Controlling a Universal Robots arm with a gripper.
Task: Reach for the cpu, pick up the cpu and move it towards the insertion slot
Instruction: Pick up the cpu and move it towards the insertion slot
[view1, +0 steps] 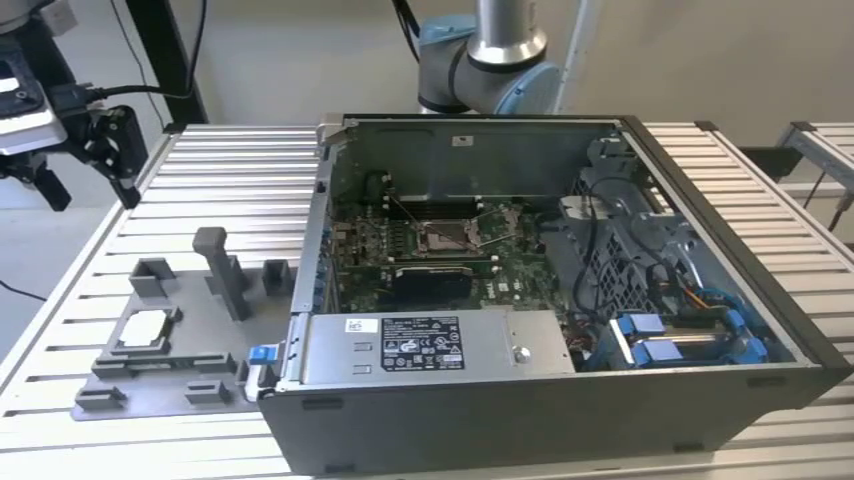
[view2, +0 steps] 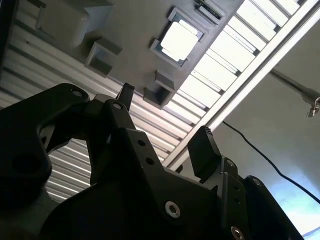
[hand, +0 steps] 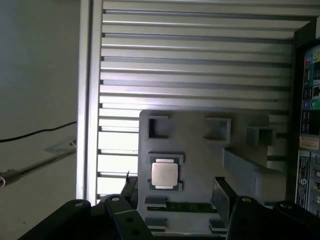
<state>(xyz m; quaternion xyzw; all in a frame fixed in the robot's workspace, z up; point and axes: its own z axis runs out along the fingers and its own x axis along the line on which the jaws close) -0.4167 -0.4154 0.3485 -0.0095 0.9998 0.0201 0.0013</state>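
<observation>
The pincer (hand: 176, 190) hangs wide open and empty, clear of the cpu (hand: 165, 174).

I can read no text from my station. In the exterior view, a black label (view1: 420, 343) with white print and a small white sticker (view1: 362, 325) sit on the silver power supply housing (view1: 489, 336) inside the computer case (view1: 534, 425). The characters on both are too small to make out. In the first wrist view, printed labels (hand: 307, 142) stand on the case's outer wall, and I cannot read those either.
</observation>
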